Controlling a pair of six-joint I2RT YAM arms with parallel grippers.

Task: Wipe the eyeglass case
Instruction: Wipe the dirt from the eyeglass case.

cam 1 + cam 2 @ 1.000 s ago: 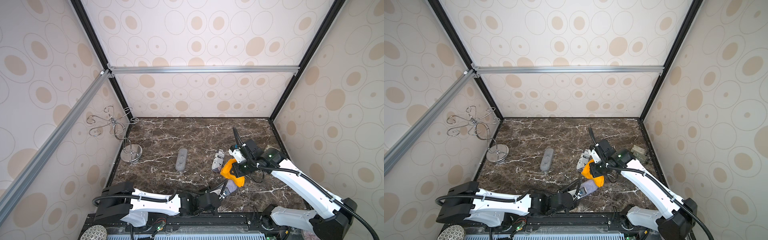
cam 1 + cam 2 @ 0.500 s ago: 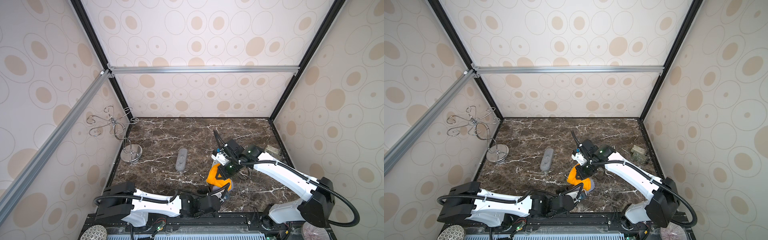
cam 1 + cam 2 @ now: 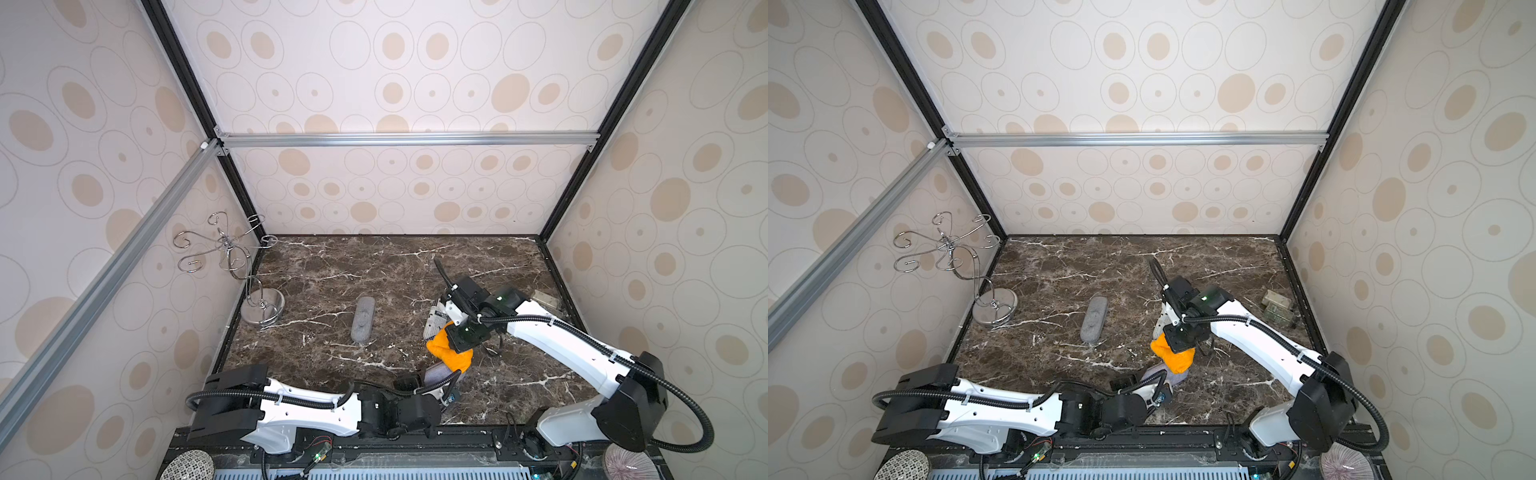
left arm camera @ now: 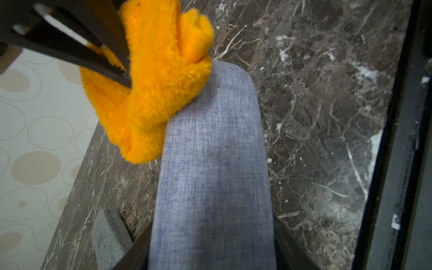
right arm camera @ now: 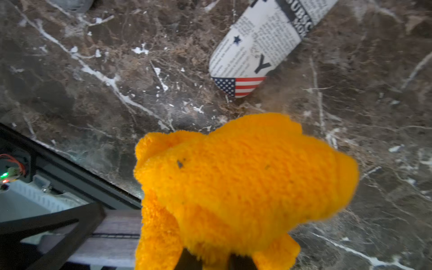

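**Item 1, nearest the front edge.** My left gripper point(image 4: 211, 240) is clamping one blue-grey woven-fabric eyeglass case point(image 4: 210, 152) by its near end, jaws tight on both long sides, and is holding it low over the dark brown marble tabletop point(image 3: 374, 270).

**Item 2.** My right gripper point(image 3: 456, 348) is pinching one fluffy orange microfibre cloth point(image 5: 245, 187), bunched into a wad. The wad is touching the case's far rounded end (on one side edge, by the left wrist view).

**Step in hand:** I am wiping, and most of the top face is lying uncovered by the cloth. I judge that the next move calls for dragging the wad along the case towards my left jaws, pressing lightly so the case is not twisting in the grip.

**Count, going outward:**
- Grippers: two.
- Cloths: one.
- Cases: three, the held one, one newspaper-print case with a flag tip point(image 5: 257, 51) and one speckled grey oblong case point(image 3: 363, 319).
- Chrome wire stands with curled hooks point(image 3: 232, 257): one.
- Small greenish blocks point(image 3: 1277, 307): apparently two.
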